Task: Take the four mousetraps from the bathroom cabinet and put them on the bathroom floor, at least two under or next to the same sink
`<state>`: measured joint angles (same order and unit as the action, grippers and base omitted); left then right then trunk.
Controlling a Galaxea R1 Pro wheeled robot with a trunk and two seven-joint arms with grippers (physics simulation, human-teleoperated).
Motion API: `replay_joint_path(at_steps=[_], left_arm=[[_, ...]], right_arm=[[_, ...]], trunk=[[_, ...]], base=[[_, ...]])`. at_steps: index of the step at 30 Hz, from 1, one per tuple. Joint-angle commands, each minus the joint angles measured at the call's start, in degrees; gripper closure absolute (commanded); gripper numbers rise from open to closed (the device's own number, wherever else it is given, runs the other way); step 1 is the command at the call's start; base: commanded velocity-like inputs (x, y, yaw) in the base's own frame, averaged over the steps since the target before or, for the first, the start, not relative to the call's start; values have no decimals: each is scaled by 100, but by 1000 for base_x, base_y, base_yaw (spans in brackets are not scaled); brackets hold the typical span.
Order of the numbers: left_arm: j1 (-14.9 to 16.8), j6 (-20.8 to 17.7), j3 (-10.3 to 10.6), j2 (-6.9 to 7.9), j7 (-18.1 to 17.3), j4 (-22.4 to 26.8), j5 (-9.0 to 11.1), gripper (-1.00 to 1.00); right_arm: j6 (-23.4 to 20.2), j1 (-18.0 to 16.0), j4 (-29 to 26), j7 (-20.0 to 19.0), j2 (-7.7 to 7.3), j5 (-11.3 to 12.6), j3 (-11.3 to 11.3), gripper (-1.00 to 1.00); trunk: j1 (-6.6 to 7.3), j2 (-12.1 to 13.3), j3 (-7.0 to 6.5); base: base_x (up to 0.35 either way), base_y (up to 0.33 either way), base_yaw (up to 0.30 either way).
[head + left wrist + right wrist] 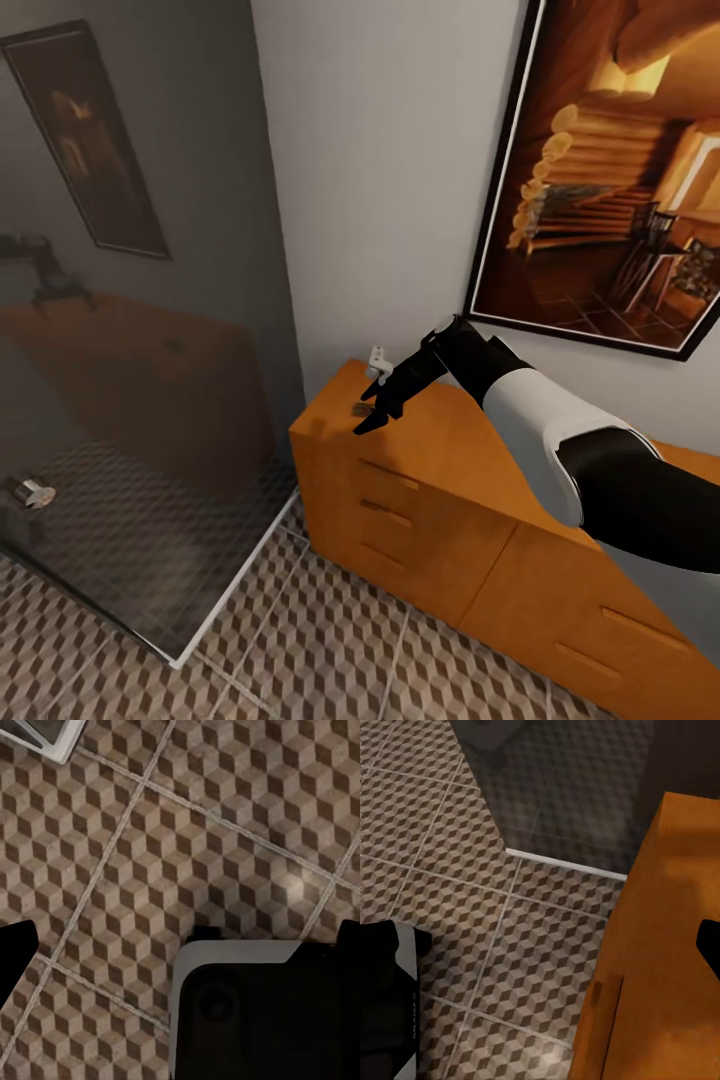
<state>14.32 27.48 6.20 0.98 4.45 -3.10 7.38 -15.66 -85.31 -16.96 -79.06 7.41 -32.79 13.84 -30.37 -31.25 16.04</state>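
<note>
Reaching over the far left corner of the cabinet (pixel 440 470), the right gripper (pixel 378 408) hangs with fingers parted, released, just above a mousetrap (pixel 361 409) lying on the top. Small, light, stiff and probably snappy, it is best pinched across the board's edges. Left gripper: cannot tell.

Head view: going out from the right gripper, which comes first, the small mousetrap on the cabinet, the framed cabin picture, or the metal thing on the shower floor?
1. Mousetrap: on the cabinet top, right at the right gripper.
2. Cabin picture: on the wall above the cabinet, to the right.
3. Metal thing: behind the shower glass, far left.
</note>
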Motion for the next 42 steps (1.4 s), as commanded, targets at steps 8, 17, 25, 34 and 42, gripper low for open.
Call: replay_joint_path(at_steps=[8,17,25,34,42], left_arm=[[13,38,57,-5,3,-24,53,-100],[12,38,57,-7,3,-26,55,-100],[11,38,57,-10,3,-32,55,-100],[13,38,57,-9,3,-32,54,-100],[11,38,57,-10,3,-32,53,-100]], right_arm=[[-60,-3,-4,-26,-9,-18,-13,-100],[-55,-3,7,-18,-149,-8,-13,-100],[-46,-3,1,112,-695,-10,-21,-100],[-17,-3,19,151,-906,7,-14,-100],[-16,-3,114,154,-886,12,-13,-100]], trunk=[[-2,-9,50],[-2,-9,53],[-2,-9,54],[-2,-9,54],[-2,-9,54]], base=[[9,0,142],[71,-53,12],[20,-15,0],[1,0,0],[37,-25,0]])
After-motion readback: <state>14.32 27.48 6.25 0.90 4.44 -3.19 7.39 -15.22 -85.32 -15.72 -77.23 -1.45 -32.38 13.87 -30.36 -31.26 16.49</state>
